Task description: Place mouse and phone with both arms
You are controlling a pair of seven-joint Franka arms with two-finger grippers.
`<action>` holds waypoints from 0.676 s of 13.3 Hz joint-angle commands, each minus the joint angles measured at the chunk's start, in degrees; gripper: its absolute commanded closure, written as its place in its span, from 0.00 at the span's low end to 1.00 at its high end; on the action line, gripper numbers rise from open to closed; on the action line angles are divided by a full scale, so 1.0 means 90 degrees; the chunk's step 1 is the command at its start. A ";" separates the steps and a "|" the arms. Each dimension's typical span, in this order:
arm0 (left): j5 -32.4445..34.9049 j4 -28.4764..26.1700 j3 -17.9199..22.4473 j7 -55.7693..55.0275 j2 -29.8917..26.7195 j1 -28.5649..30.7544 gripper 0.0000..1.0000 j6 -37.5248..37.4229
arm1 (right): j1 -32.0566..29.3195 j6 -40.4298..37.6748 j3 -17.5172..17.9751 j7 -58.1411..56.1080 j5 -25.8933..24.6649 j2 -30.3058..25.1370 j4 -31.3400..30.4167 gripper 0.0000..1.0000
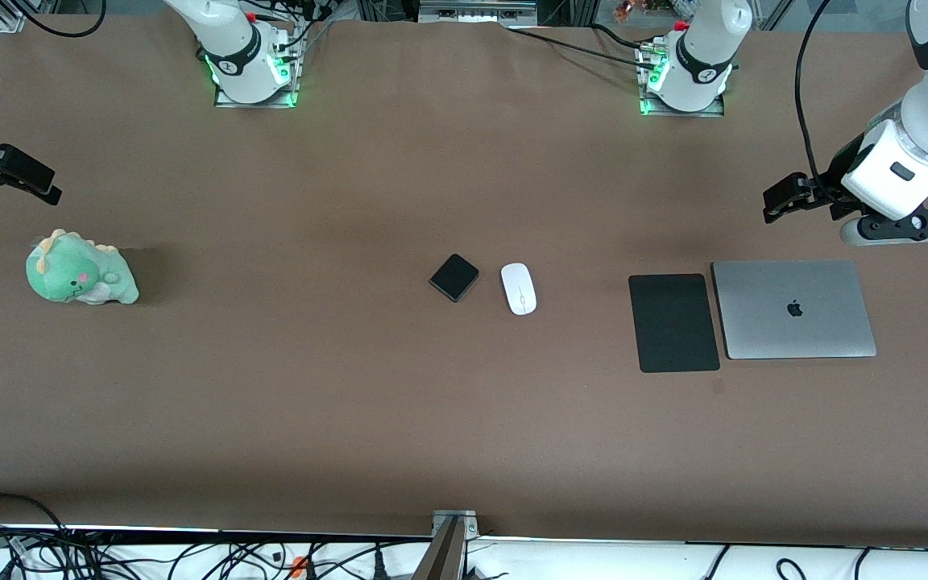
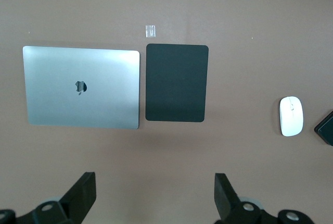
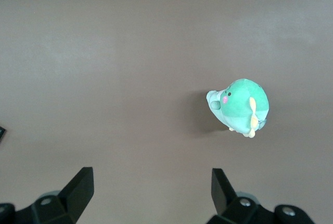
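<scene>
Both jaws wide, well apart from mouse (image 1: 519,288), phone (image 1: 454,277)

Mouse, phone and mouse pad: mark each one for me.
mouse (image 1: 519,288), front view, middle of its white top.
phone (image 1: 454,277), front view, centre of its black face.
mouse pad (image 1: 673,322), front view, centre of its surface.

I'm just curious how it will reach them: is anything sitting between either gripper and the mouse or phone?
Nothing visible. Bare table lies between the open left gripper and the mouse, and between the open right gripper and the phone; the mouse pad lies nearer the camera.
</scene>
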 commanded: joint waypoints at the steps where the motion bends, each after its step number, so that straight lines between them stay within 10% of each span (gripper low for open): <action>1: -0.0081 0.0199 -0.0006 0.0002 0.0066 0.0014 0.00 -0.0098 | -0.0065 -0.0039 0.0047 -0.0067 0.0134 0.0052 0.0133 0.00; 9: -0.0061 0.0199 -0.0035 0.0061 0.0075 0.0014 0.00 -0.0088 | -0.0055 -0.0078 0.0047 -0.0067 0.0134 0.0052 0.0124 0.00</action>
